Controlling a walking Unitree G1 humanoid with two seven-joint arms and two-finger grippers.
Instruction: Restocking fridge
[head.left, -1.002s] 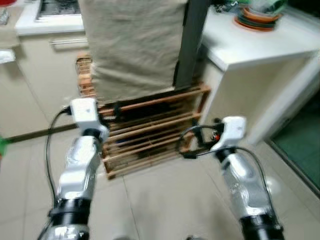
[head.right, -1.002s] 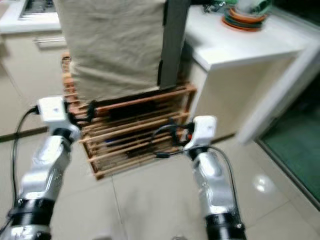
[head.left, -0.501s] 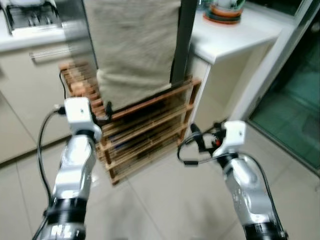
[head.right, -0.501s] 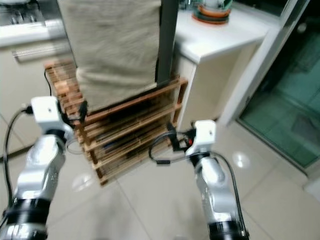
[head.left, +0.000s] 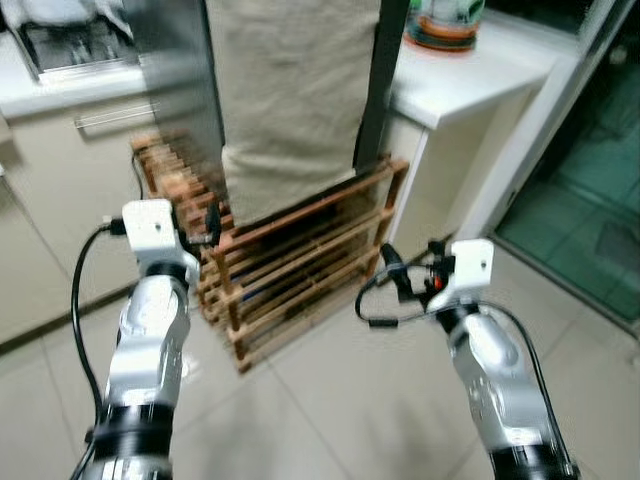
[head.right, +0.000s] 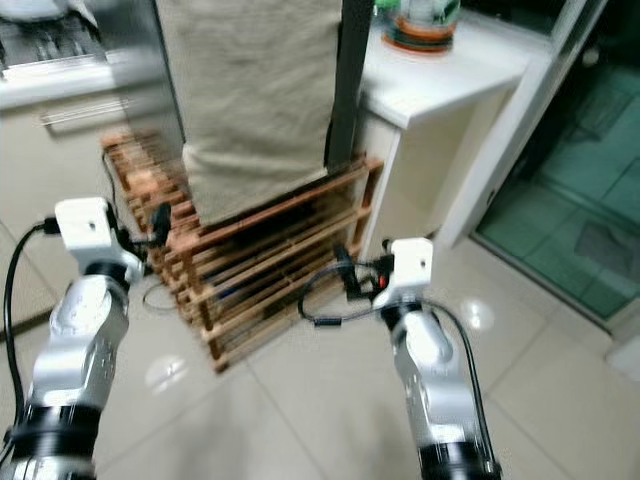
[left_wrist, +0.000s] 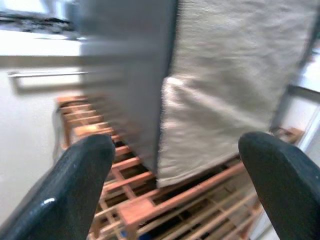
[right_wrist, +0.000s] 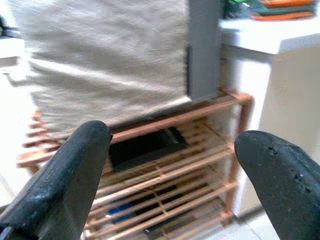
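Rack (head.left: 300, 260) straight ahead, fingers (right_wrist: 65, 185) spread before it

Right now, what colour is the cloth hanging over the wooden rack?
Beige, a plain woven cloth above the wooden rack; clearest in the right wrist view.

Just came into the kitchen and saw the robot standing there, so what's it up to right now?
Nothing is being handled yet. The robot faces a wooden slatted rack on the tiled floor, with a beige cloth hanging down over its top. The left gripper and right gripper are both held out toward the rack, jaws open and empty. A white counter stands to the right, with stacked dishes on it.
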